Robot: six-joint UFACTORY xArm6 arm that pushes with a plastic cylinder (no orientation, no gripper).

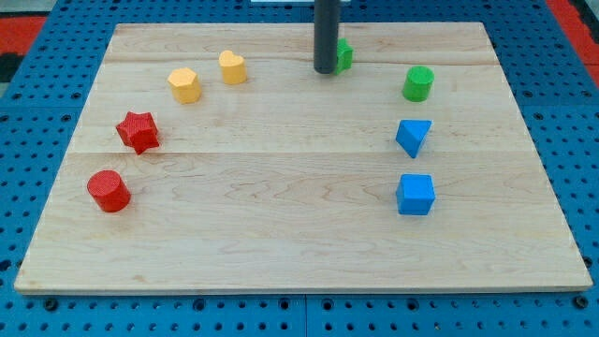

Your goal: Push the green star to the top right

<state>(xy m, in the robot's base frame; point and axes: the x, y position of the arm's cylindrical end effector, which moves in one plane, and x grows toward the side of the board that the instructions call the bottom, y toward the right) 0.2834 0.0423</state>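
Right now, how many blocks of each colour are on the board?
Red: 2, the red star and red cylinder.
Yellow: 2, at and.
Green: 2, the green star, partly hidden behind my tip, and green cylinder.
Blue: 2, at and.
Total: 8.

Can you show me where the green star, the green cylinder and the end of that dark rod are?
Green star block [345,53]: camera view, its right part showing beside the rod.
Green cylinder block [418,83]: camera view, its side wall.
My tip [325,70]: camera view, the rod's very end, touching the star's left.
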